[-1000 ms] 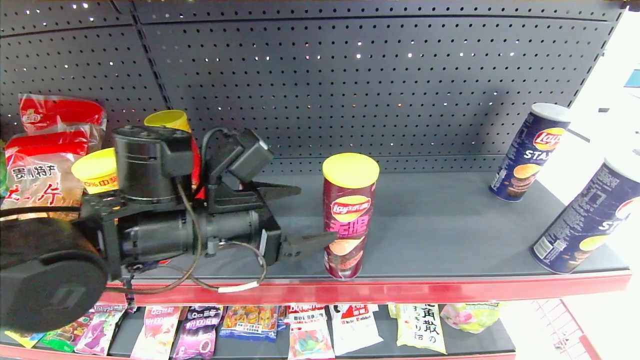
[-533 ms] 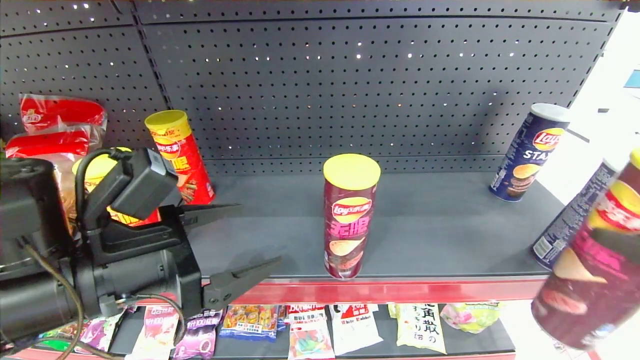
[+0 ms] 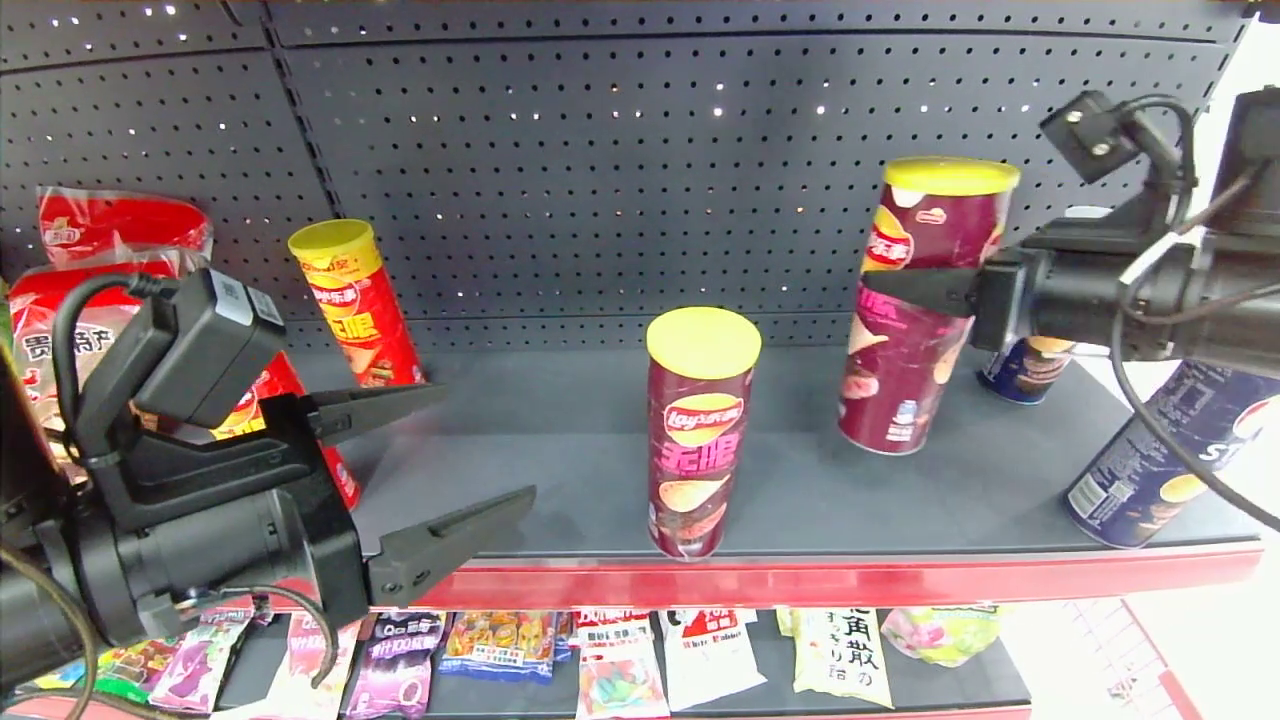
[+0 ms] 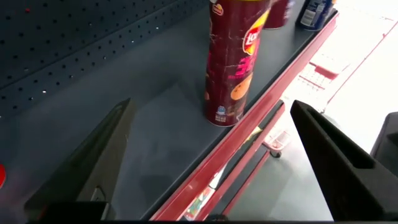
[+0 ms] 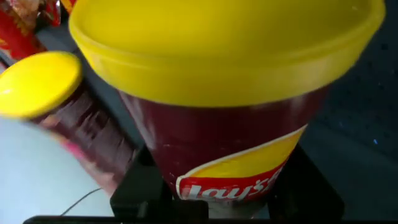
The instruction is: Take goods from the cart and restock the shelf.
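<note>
Head view has my right gripper (image 3: pixel 905 292) clamped on the held can (image 3: pixel 930 215) about mid-body and from the side, which leaves its base free for setting down. The can leans, base low over the shelf (image 3: pixel 850 500), behind and to the right of the front can (image 3: pixel 700 430). I cannot tell whether the base touches. I judge the spot is chosen to fill the gap directly behind the front can.

My left gripper (image 3: pixel 485 445) hangs empty with its fingers spread wide at the shelf's front edge. It is left of the front can and near the red can (image 3: pixel 355 300), so it is well out of the placing arm's way.

Right wrist view adds what the head view hides: black gripper parts on both sides of the can's body below the yellow lid, and the front can's lid (image 5: pixel 37 84) beside it. Left wrist view shows the front can (image 4: pixel 233 68) standing upright close to the shelf's red lip, well apart from my open fingers.
</note>
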